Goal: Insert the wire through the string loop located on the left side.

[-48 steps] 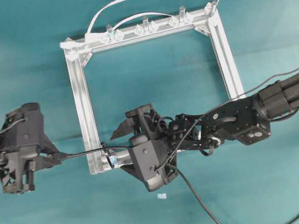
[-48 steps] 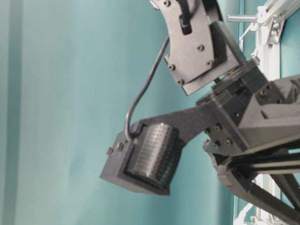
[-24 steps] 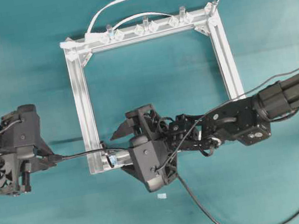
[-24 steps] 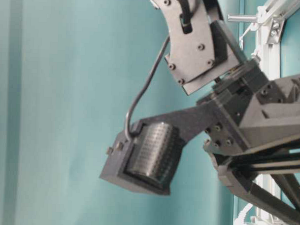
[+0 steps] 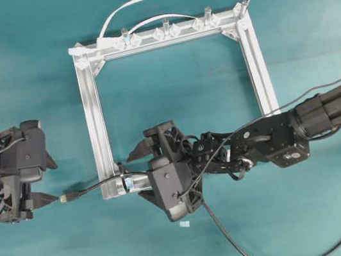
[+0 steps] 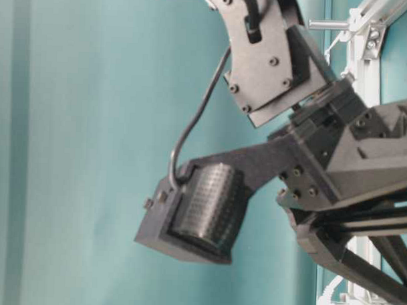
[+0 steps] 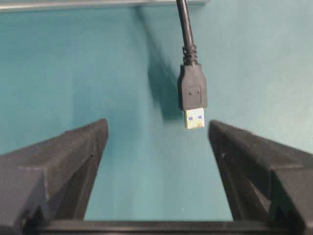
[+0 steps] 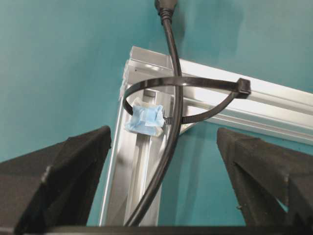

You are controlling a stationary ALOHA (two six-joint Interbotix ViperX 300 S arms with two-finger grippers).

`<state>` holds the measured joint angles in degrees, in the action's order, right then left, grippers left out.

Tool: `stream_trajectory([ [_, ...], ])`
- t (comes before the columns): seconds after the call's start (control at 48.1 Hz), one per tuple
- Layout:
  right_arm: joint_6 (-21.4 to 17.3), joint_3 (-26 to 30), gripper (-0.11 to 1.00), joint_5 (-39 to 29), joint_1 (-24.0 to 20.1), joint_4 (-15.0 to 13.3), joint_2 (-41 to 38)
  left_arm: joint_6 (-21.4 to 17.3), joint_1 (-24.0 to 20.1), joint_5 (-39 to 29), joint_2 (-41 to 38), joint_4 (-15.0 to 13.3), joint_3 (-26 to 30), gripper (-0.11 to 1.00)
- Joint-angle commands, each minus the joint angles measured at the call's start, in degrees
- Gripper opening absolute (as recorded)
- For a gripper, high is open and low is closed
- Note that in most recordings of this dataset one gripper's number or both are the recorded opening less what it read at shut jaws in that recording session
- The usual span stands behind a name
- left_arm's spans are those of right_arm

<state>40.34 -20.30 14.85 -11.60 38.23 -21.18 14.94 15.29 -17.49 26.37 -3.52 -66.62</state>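
Teal table (image 5: 19, 74) carried a square aluminium frame (image 5: 95, 127), seen from overhead. White flat cable (image 5: 131, 4) ran along the frame's far bar, held by clear plastic clips (image 5: 167, 30).

At the frame's near-left corner, the string loop (image 8: 186, 93), a thin dark tie in an arc, stood out from the metal with a small pale blue tab (image 8: 145, 119) beside it. The wire (image 5: 95, 187), a thin black cable, passed through that loop in the right wrist view and continued past the frame's left bar. Its plug (image 7: 193, 98), black with a flat metallic tip, lay on the table just outside the frame, pointing toward the left end effector (image 5: 37, 188).

The left end effector sat on the left side of the overhead view, its jaws spread wide. In the left wrist view the plug lay between the two fingers (image 7: 63, 161) but touched neither; it was not gripped.

The right end effector (image 5: 140, 174) reached across from the right to the frame's near-left corner. Its jaws were also spread, with the loop and wire between them and clear of both.

The table-level view showed dark arm parts close up against teal, with part of the frame along the right edge.
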Motion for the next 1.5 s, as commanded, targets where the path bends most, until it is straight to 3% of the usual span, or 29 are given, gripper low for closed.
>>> stream_trajectory([
  [0.0,0.1,0.4,0.95,0.4,-0.2,-0.2,1.3,0.0,0.3,0.0,0.5,0.4,0.8,0.84],
  [0.291,0.1,-0.6,0.95,0.4,-0.3,-0.2,3.5,-0.5,-0.5,0.0,4.2,1.1,0.9,0.84],
  [0.789,0.1,-4.7,0.95,5.2,0.4,-0.2,8.3,-7.0,-3.1,-0.3,8.4,1.1,1.0,0.83],
  [1.475,0.2,-6.6,0.95,7.1,2.8,-0.2,12.0,-7.4,-5.6,-0.3,15.4,1.1,-0.3,0.83],
])
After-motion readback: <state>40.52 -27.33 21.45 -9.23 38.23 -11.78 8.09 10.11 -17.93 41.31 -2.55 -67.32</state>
